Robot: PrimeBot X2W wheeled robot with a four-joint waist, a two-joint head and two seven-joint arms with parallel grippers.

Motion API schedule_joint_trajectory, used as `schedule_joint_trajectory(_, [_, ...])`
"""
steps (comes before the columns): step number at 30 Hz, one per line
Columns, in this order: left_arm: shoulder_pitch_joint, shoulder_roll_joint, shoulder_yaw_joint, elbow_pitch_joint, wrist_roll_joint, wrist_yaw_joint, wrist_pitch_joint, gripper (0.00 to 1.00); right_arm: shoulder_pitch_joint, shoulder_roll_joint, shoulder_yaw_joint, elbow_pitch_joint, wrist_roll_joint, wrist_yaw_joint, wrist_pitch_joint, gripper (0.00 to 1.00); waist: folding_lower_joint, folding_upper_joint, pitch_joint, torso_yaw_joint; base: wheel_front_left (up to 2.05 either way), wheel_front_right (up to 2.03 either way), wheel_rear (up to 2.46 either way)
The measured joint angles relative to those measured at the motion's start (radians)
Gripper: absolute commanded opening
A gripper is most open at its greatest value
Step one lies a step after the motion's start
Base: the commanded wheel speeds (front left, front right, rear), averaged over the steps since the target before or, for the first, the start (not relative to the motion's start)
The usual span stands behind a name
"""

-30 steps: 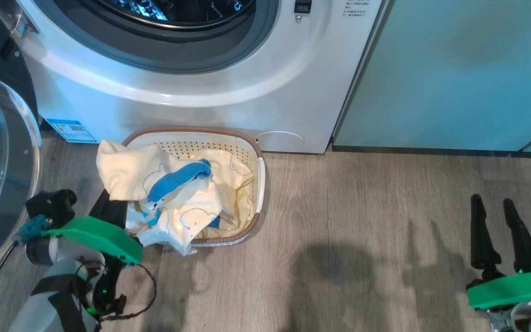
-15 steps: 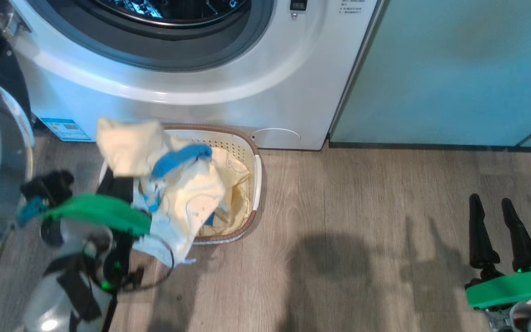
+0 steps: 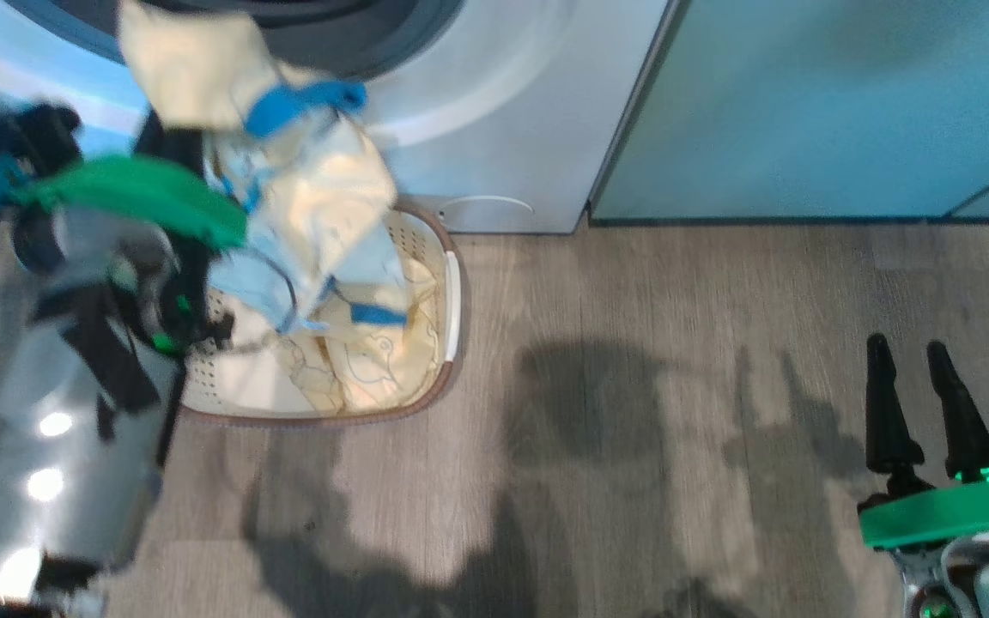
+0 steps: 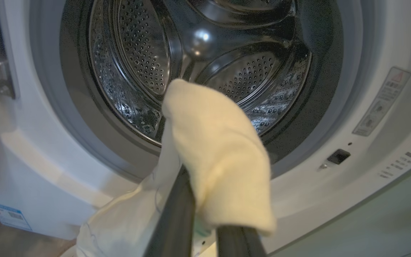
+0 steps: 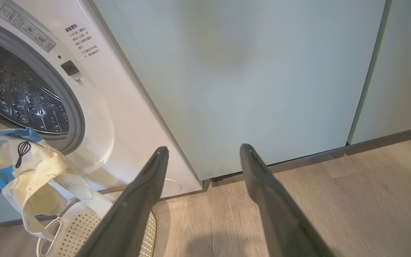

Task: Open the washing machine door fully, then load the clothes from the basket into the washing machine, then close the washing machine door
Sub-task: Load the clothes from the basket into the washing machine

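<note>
Loading: left fingers [image 4: 175, 221] pinch clothes [image 4: 219, 160] just before the washer [image 4: 298, 192]; next, reach into its drum [image 4: 145, 53] and release. Right fingers [image 5: 134, 203] gape empty.

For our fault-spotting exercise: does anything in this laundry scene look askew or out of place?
The clothes drape over the left gripper's fingers, one end trailing down toward the basket, not yet inside the washing machine.

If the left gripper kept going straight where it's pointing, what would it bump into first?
The left gripper, shut on the clothes, points into the washing machine's open mouth, so probably the steel drum first, though depth is unclear.
</note>
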Motion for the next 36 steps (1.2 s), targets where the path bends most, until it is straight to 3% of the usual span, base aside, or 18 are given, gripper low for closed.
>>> schedule_joint_trajectory(5, [-0.181,0.033,-0.021,0.082,0.066,0.033,0.005,0.0,-0.036,0.003,0.006,-0.004,0.0,0.0,0.0,1.0,0.0,0.0,0.048,-0.02,0.0,0.0,0.0])
schedule_joint_trajectory(11, [-0.349,0.047,-0.03,0.205,0.082,0.032,0.006,0.0,-0.061,0.017,0.009,-0.008,0.003,0.0,0.0,1.0,0.0001,0.0,0.111,-0.051,0.0,0.0,0.0])
schedule_joint_trajectory(26, [-0.706,0.115,-0.051,0.502,0.116,-0.021,0.014,0.0,-0.186,0.048,0.025,-0.025,0.019,0.0,0.0,1.0,0.0003,-0.0001,0.302,-0.125,0.0,0.0,0.0])
schedule_joint_trajectory(36, [-0.876,0.157,-0.009,0.619,0.064,-0.066,0.035,0.0,-0.216,0.058,0.025,-0.025,0.031,0.0,0.0,1.0,0.0001,-0.0001,0.381,-0.177,0.0,0.0,0.0])
